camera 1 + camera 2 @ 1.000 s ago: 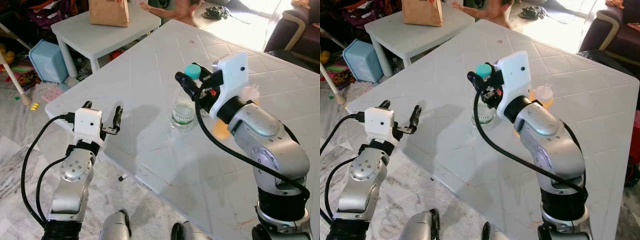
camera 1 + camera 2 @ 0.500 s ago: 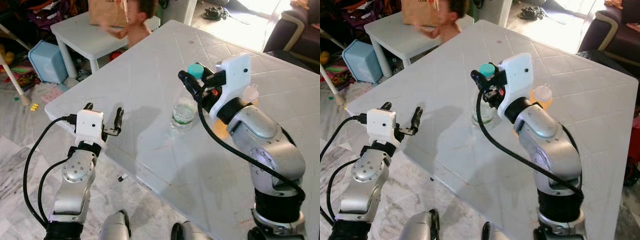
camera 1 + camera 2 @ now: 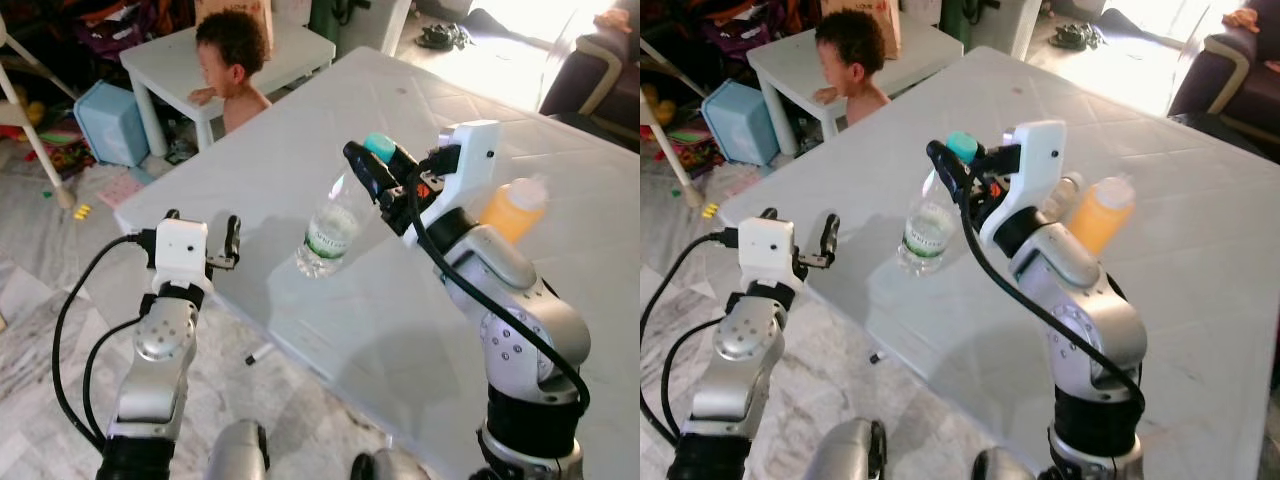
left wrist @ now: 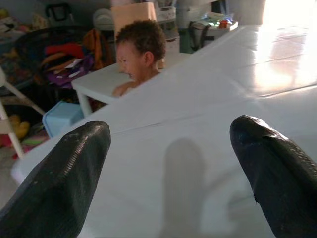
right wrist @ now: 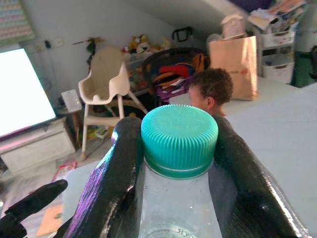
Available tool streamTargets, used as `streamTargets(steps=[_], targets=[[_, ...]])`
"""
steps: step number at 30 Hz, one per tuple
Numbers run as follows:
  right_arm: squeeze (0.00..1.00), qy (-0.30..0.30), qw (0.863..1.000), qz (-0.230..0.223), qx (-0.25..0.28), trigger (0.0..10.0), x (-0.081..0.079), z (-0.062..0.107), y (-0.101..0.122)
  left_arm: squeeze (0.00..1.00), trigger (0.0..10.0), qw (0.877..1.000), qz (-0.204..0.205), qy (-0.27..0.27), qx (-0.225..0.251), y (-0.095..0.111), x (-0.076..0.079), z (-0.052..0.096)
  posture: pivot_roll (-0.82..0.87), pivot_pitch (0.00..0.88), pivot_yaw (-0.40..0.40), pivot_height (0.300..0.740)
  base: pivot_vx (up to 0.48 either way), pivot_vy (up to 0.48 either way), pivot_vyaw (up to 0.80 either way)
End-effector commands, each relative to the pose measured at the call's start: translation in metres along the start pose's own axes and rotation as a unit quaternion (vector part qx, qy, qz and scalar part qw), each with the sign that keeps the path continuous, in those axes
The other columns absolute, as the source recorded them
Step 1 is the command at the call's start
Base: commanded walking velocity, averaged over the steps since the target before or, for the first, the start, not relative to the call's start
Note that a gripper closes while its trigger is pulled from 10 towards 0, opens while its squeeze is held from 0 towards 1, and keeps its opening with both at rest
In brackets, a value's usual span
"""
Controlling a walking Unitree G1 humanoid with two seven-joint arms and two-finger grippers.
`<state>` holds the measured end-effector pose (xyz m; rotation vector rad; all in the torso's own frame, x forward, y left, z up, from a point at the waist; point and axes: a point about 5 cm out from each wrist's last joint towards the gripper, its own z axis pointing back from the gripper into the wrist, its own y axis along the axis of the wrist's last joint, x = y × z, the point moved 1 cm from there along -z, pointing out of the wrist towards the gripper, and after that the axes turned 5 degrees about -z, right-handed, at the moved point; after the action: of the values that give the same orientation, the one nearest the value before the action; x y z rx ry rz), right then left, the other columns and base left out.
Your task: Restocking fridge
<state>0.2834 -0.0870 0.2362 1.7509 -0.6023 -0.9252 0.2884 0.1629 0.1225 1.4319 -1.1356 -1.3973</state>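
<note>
A person [image 3: 230, 65] stands at the far edge of the white bench [image 3: 300, 150], beside a small side table [image 3: 180, 65]. The right gripper [image 3: 375, 165] has its fingers clamped under the teal cap of a water bottle [image 3: 325, 235], held tilted above the bench. An orange bottle [image 3: 512, 208] stands behind it. The left gripper [image 3: 203, 235] hovers at the near edge, fingers apart.

Two silver jointed arms, each with a white boxy wrist housing, a looping black cable, and a gripper of two long black fingers: left gripper [image 3: 203, 224], right gripper [image 3: 375, 168]; rounded grey feet below.
</note>
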Motion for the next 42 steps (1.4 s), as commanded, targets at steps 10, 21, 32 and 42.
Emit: streamTargets(steps=[10,21,32,42], targets=[[0.00,0.019,0.999,0.036,0.006,10.0,-0.004,-0.003,-0.003,0.00,10.0,1.000,-0.005,0.015,0.007,0.001,-0.003,-0.003,0.03,0.046,-0.054,0.740,0.000,0.384,0.10],[0.00,0.020,0.998,0.053,0.004,10.0,-0.005,-0.002,-0.011,0.00,10.0,1.000,0.005,0.017,0.003,-0.003,0.000,0.001,0.03,0.028,-0.046,0.740,0.000,0.000,0.80],[0.00,0.032,0.997,0.074,0.005,10.0,-0.008,-0.002,-0.017,0.00,10.0,1.000,0.006,0.015,-0.002,-0.005,0.003,-0.003,0.03,0.012,-0.046,0.740,0.000,0.393,0.80],[0.00,0.027,0.997,0.076,-0.003,10.0,-0.002,-0.001,-0.026,0.00,10.0,1.000,-0.001,0.015,0.011,-0.002,0.003,-0.003,0.04,0.017,-0.049,0.740,0.000,0.144,0.80]])
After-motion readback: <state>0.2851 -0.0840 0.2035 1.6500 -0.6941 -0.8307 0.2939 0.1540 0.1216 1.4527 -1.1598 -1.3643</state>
